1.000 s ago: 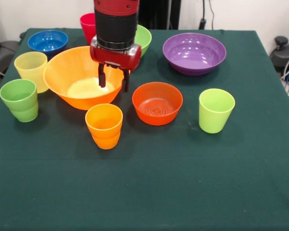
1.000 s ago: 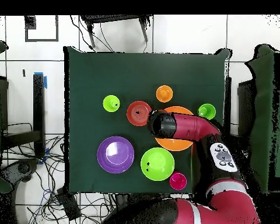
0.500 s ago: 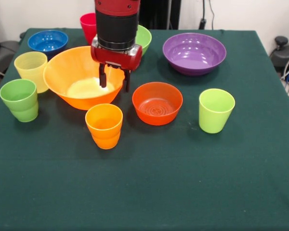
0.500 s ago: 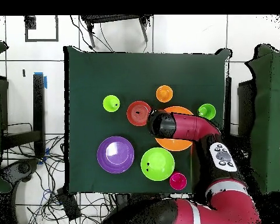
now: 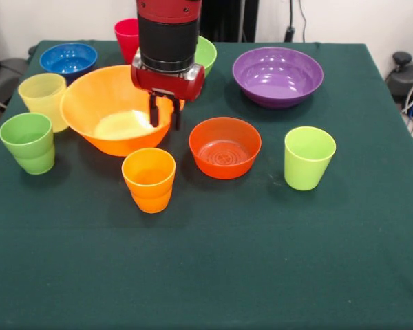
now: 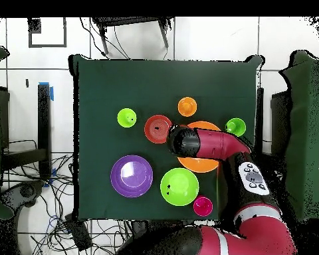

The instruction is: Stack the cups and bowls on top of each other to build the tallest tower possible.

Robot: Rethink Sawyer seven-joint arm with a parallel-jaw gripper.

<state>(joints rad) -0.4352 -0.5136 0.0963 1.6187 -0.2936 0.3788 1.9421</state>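
My gripper (image 5: 164, 114) hangs at the right rim of the large orange bowl (image 5: 103, 103), its fingers drawn close with one inside the rim and one outside, closing on it. In the overhead view the arm covers the gripper and part of the orange bowl (image 6: 201, 161). In front stand the orange cup (image 5: 149, 180) and the red-orange bowl (image 5: 224, 146). The lime cup (image 5: 308, 157) is to the right. The green cup (image 5: 28, 142) and yellow cup (image 5: 45, 100) stand left of the big bowl.
At the back are the blue bowl (image 5: 68, 59), the red cup (image 5: 126, 36), the green bowl (image 5: 205, 53) partly behind the arm, and the purple bowl (image 5: 277, 74). The green table cloth (image 5: 261, 261) stretches bare toward the front edge.
The fingers have moved inward toward the orange bowl's rim. The bowl has shifted slightly to the left in the front view.
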